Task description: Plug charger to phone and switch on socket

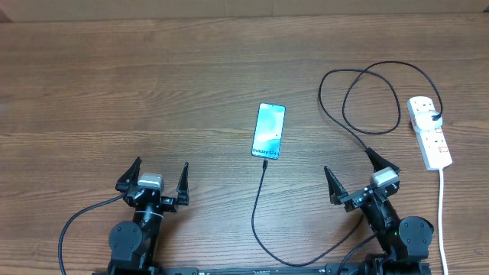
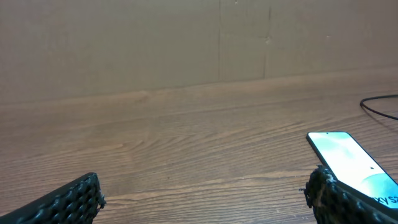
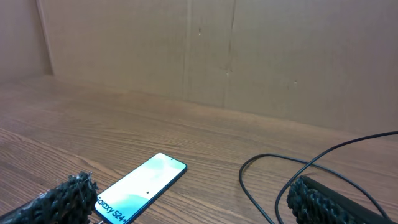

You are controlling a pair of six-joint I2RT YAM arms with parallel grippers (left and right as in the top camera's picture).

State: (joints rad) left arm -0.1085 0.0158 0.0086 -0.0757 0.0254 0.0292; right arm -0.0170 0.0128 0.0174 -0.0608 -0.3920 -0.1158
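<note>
**Op A:** Starting at the left gripper [image 1: 162,163], I see its fingers spread wide with nothing between them, well above the table [image 1: 153,76] near my edge.

**Op B:** Same on my side. The right gripper [image 1: 348,159] is splayed open and empty too. What sits beyond them?

**Op A:** The phone [image 1: 268,130] lies flat between the two arms and a little farther out, with its screen lit cyan. On my left wrist view it shows just past the right-hand finger [image 2: 342,199].

**Op B:** The charger [image 1: 257,195] has its small tip touching the phone's near short edge. I cannot tell whether it is fully seated. From there the cable runs toward me, bends right under my arm, then loops widely out to the socket [image 1: 429,131].

**Op A:** Where is that exactly?

**Op B:** It is far right, well apart from the phone, lying lengthwise, with its white cord [image 1: 442,214] trailing back to the near edge. The switches are too small for me to read.
</note>
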